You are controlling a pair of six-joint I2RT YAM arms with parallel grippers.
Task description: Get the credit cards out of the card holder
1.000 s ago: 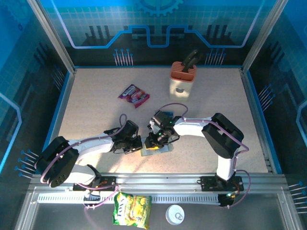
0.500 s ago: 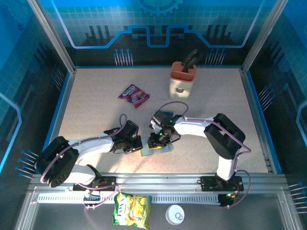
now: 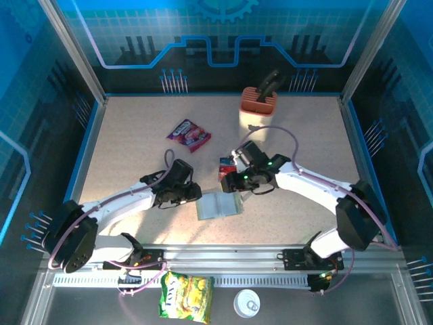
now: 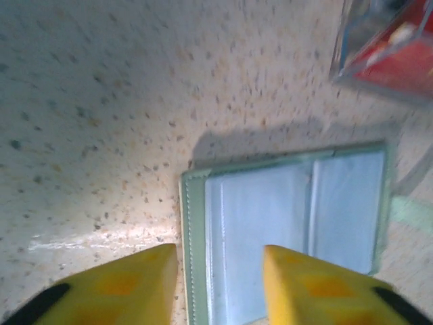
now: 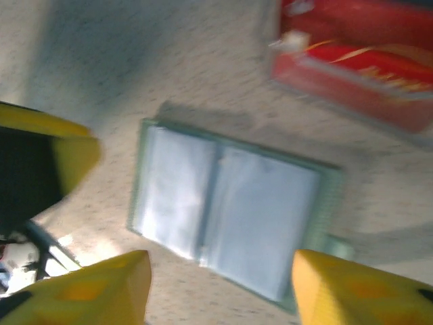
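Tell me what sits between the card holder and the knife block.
In the top view, the right gripper hangs just beyond the card holder, with a clear box of something red beside it; bare table follows up to the knife block.

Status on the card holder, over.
Empty and open: left tool, right tool. Flat open holder, pockets look bare. Close beyond it, clear box with red contents.

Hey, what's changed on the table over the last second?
Both grippers opened and left the card holder: the left gripper rose a little, the right gripper swung toward the clear box. The holder lies open where it was; snack packet and knife block unmoved.
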